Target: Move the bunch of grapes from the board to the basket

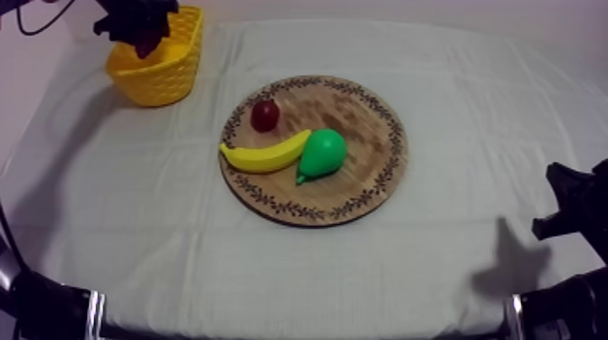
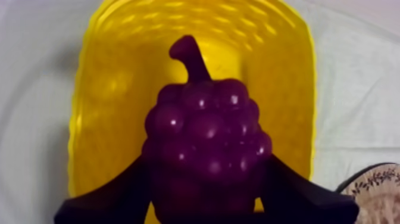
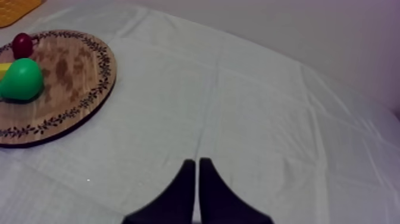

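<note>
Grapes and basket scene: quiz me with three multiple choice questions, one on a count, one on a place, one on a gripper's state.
1. How many fruits lie on the wooden board? A two; B four; C three.
2. Where is the bunch of grapes? A on the board; B over the yellow basket; C on the cloth.
3. The right gripper is: A shut on nothing; B open; C shut on a fruit.
C: banana, pear, small red fruit.
B: the left gripper holds it above the basket.
A: its fingers lie together as a wedge.
</note>
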`<move>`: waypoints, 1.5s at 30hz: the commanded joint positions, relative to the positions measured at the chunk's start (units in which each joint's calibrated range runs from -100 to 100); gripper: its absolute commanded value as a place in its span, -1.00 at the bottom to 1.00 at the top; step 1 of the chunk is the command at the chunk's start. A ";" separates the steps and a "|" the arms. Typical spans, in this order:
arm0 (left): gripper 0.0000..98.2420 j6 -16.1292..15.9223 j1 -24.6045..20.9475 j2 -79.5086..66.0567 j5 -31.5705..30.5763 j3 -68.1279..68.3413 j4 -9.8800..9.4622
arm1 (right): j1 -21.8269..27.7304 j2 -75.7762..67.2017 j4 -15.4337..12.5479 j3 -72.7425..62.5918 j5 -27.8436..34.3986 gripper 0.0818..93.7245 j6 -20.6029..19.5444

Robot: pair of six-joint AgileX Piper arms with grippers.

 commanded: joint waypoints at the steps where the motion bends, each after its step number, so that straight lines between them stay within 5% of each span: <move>1: 0.29 -0.28 -0.13 2.04 -0.02 -0.85 0.02 | -0.01 0.00 0.01 0.03 0.00 -0.99 -0.02; 13: 0.31 -0.76 -0.83 5.25 -3.23 -0.05 0.06 | -0.01 0.00 0.01 0.03 0.00 -0.99 -0.02; 21: 0.79 -3.58 -1.22 3.26 -2.17 1.52 0.85 | -0.01 0.00 0.01 0.03 0.00 -0.99 -0.02; 26: 0.91 -3.94 -0.86 1.33 -3.75 3.45 0.67 | -0.01 0.00 0.01 0.03 0.00 -0.99 -0.02; 45: 0.48 -1.01 2.50 -24.99 -13.51 30.16 0.91 | -0.01 0.00 0.01 0.03 0.00 -0.99 -0.02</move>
